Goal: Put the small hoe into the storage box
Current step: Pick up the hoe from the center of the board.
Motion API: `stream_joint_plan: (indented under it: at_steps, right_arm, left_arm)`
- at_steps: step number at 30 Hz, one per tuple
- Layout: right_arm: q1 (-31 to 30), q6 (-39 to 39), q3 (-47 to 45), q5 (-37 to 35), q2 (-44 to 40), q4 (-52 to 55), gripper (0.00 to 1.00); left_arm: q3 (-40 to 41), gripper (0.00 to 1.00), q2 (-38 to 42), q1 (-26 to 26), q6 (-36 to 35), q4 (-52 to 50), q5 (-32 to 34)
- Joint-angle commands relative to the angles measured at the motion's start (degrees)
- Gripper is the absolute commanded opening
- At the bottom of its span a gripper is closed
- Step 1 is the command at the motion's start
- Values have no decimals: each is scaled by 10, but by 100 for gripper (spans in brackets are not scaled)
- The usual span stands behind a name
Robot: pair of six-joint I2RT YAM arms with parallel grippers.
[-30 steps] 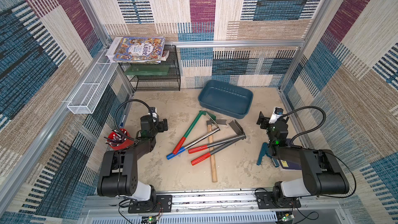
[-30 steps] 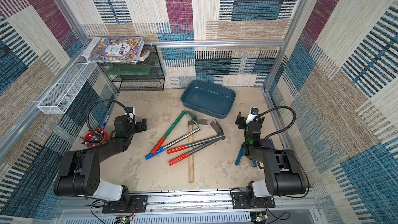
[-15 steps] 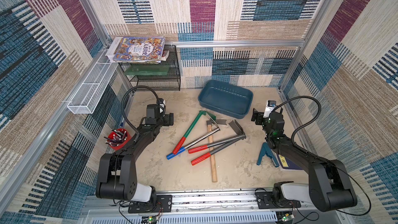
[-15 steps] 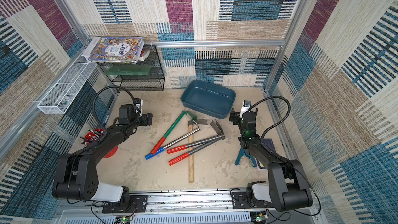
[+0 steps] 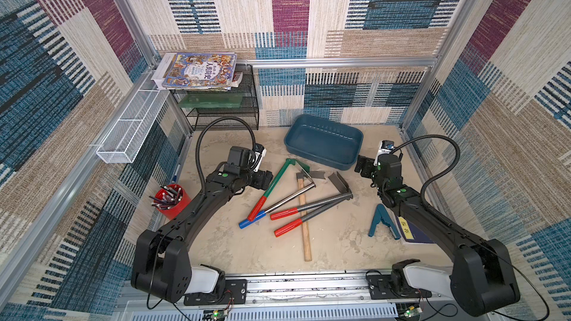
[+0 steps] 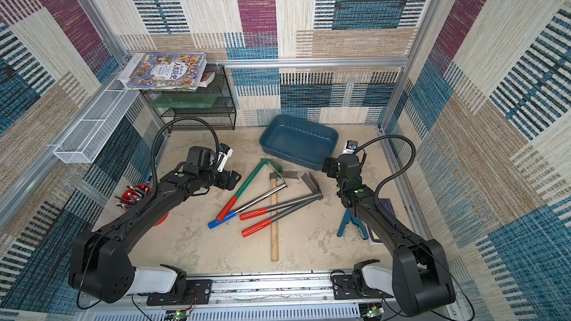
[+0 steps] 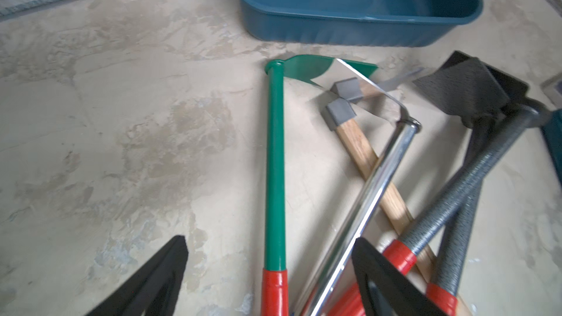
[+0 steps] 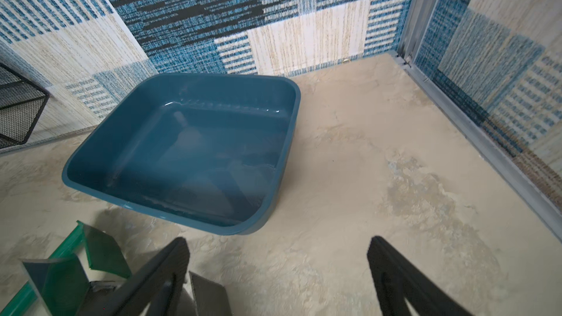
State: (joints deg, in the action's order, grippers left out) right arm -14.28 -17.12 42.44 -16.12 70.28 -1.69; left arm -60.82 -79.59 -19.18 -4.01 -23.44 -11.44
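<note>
Both arms have reached forward since a second ago. The left hand [image 5: 265, 180] has gone from beside the red pen cup [image 5: 170, 202] up to the pile of hoes. The right hand [image 5: 361, 165] has gone from the teal plier-type tool [image 5: 381, 220] to the near right corner of the storage box [image 5: 318, 160].

The green-shafted small hoe [image 5: 272, 186] is the leftmost of the pile, flat on the surface [image 5: 222, 242]. It has a red grip at the near end and a green blade at the far end, just short of the box's near wall. In the left wrist view its shaft [image 7: 275, 162] runs up between the left hand's [image 7: 269, 240] fingers, which are spread wide and grip nothing. The shiny blade of the chrome-shafted hoe [image 5: 287, 199] overlaps the tip of the green blade. The red grip crosses that hoe's blue grip.

Left of the green shaft the surface is bare. On its right, the wooden-handled hoe [image 5: 304, 220] and the two grey-shafted hoes [image 5: 318, 205] crowd close.

The right hand [image 8: 278, 240] is also spread wide and empty, over bare surface between the box [image 8: 213, 89] and the right wall. The box holds nothing.
</note>
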Motion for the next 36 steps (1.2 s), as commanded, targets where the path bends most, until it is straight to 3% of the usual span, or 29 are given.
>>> stream_joint_plan:
  at_steps: [1,6,12,22,36]
  right_arm:
    - [-18,-48,9,-23,-7,61,96]
    - [-35,-80,14,-23,-22,114,96]
    - [-36,-116,13,25,-50,178,97]
    - [-36,-140,-29,68,-95,218,99]
    - [-25,-163,-49,80,-128,251,99]
  left_arm:
    - [-28,90,-10,-19,-35,-72,-64]
    - [-54,89,-24,-60,-63,-106,-85]
    - [-82,88,-47,-104,-89,-130,-109]
    - [-128,84,-113,-190,-107,-131,-75]
    - [-252,73,-265,-232,-150,-180,-67]
